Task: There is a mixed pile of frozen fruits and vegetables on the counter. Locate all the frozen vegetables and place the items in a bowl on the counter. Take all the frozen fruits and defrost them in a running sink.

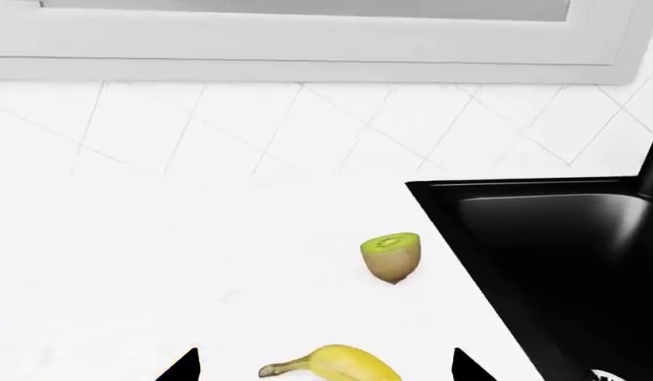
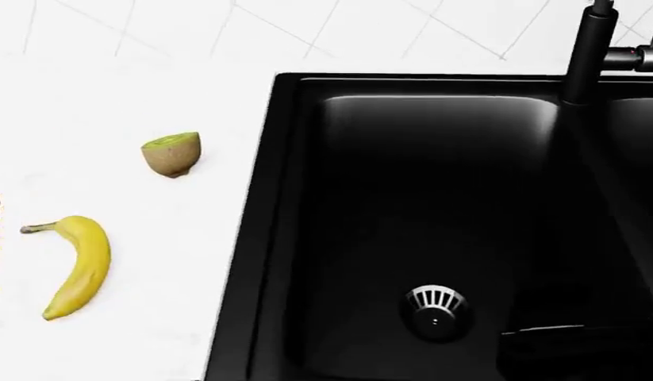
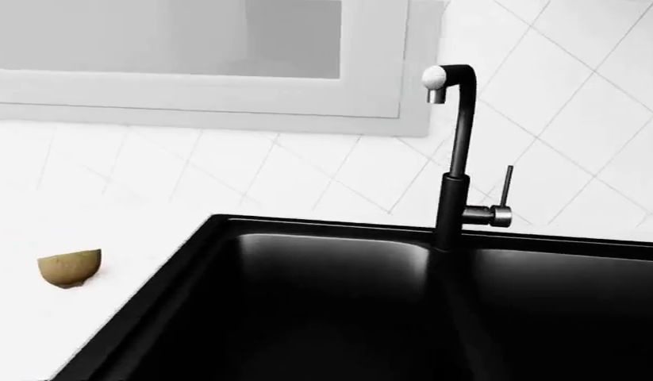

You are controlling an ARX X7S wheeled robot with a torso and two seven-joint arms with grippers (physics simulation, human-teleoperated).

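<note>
Just above the white desk (image 1: 199, 278), your left arm's two dark fingers (image 1: 180, 367) show only as pointed tips in its wrist view, spread wide apart and holding nothing. The curved, smooth yellow banana (image 1: 342, 365) lies between those tips, its thin stem end pointing toward one of them, and neither tip touches it. Beyond the banana, well clear of the fingers, the halved kiwi with fuzzy brown skin and a bright green cut face (image 1: 392, 255) sits alone, cut face tilted upward, near the sink's edge.

From the head view, the banana (image 2: 78, 266) rests flat on the smooth, faintly speckled desk, bowed with its stem toward the back wall, and the kiwi (image 2: 171, 153) lies farther back, apart from it. To their right, the glossy black double-basin sink (image 2: 263, 238) drops in square-cornered and deep, with a round slotted metal drain (image 2: 435, 307) at the bottom of the near basin. The tall black faucet with a steel-tipped lever (image 3: 456, 159) rises behind the divider.

Your right arm's fingers cannot be made out in any view, so you cannot tell their state.
</note>
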